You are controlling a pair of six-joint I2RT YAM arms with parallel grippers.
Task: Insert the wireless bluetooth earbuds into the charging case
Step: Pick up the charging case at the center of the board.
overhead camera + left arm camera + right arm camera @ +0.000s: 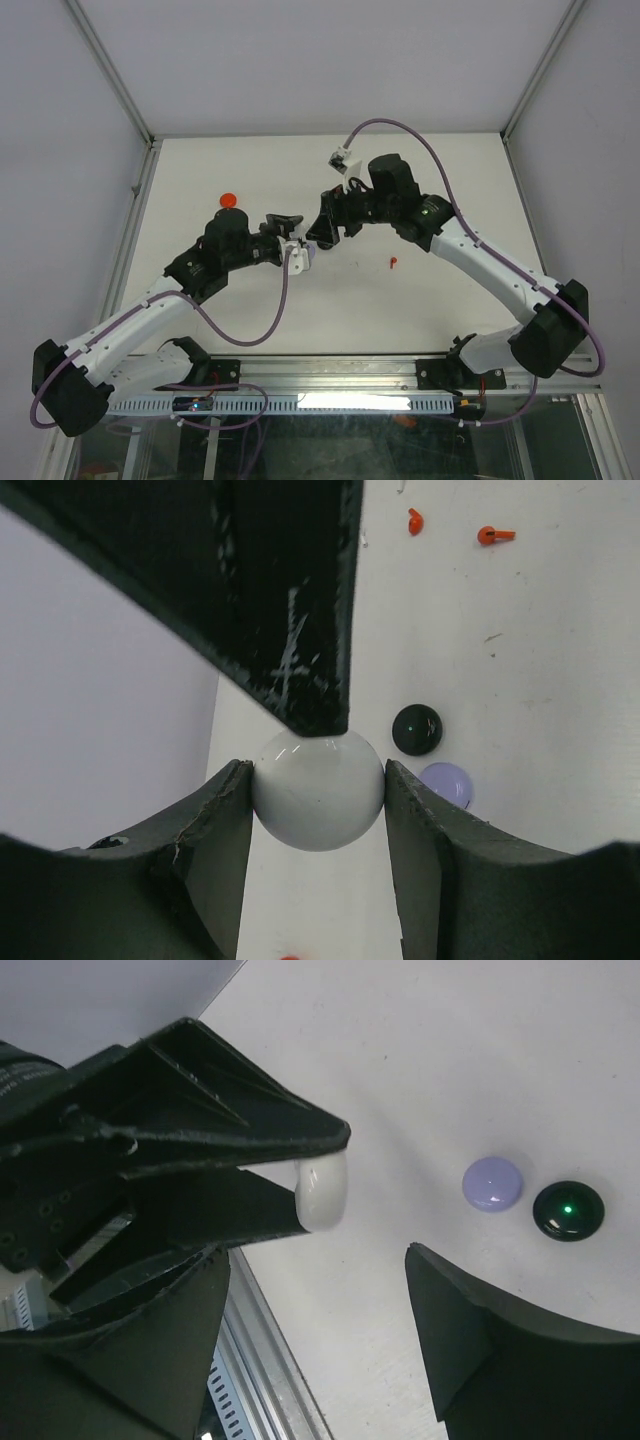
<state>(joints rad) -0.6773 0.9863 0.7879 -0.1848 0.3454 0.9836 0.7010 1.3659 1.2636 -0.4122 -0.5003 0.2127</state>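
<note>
White desk (450, 200), matt, with a few faint scuffs. Left arm (150, 310) in from the near left corner and right arm (490, 265) in from the near right corner, both bent toward the middle of the desk, tips almost nose to nose there.

Left gripper (316, 772) closed on the white charging case (318, 805), one dark finger pressed to each side of the round shell. Right gripper (318, 1258) open, jaws set wide with bare desk top between them. One of its fingers (300, 610) down over the case from above, not touching it.

Case itself smooth and glossy. Edge-on from the right wrist, a pale rounded lip poking out past the left gripper's fingers. Off the desk, not resting on it.

Red disc (229, 199) alone toward the left edge, in the far half, well apart from both grippers. Black disc (568, 1210) with a green dot of light and lavender disc (493, 1183) side by side near the middle of the desk, a narrow gap between them, near the held case.

Smallest of all: red earbud (415, 521) and second red earbud (494, 535), loose on the desk top in its right half, near each other, out past the two discs, well apart from the held case and from both grippers.
</note>
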